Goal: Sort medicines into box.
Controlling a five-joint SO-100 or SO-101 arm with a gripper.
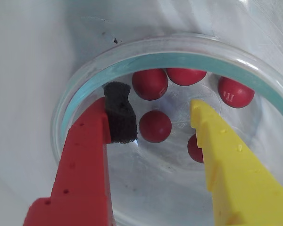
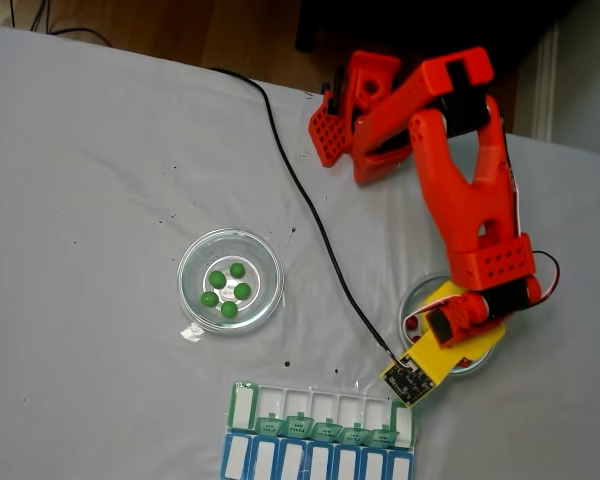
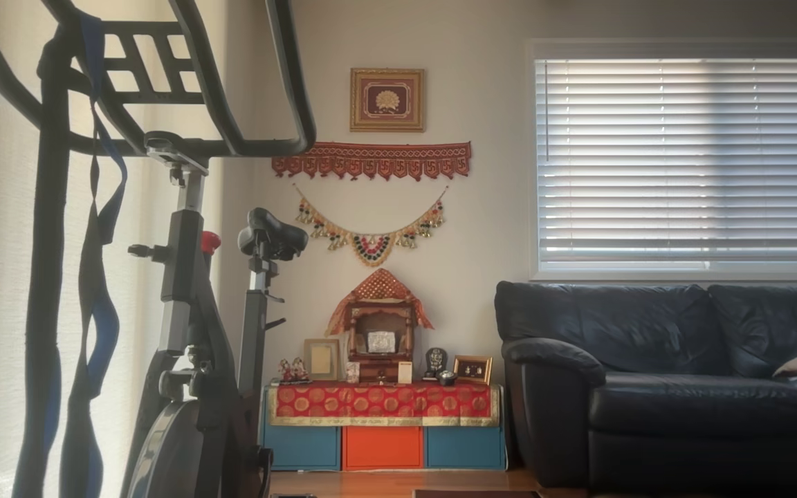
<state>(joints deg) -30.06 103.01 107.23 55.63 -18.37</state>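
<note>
While the fingers (image 1: 153, 120) are hanging spread inside the right dish (image 1: 85, 80), one red pill (image 1: 154, 126) is lying between them, touching neither the red finger's black foam pad (image 1: 119, 113) nor the yellow finger (image 1: 217, 141). Four more red pills (image 1: 150, 84) are sitting around it in that dish. Left of that dish on the bench (image 2: 90, 180), five green pills (image 2: 227, 289) are resting in another dish (image 2: 262, 245). Below and left of the right dish, the box (image 2: 320, 440) is sitting with some of its lids open.
</note>
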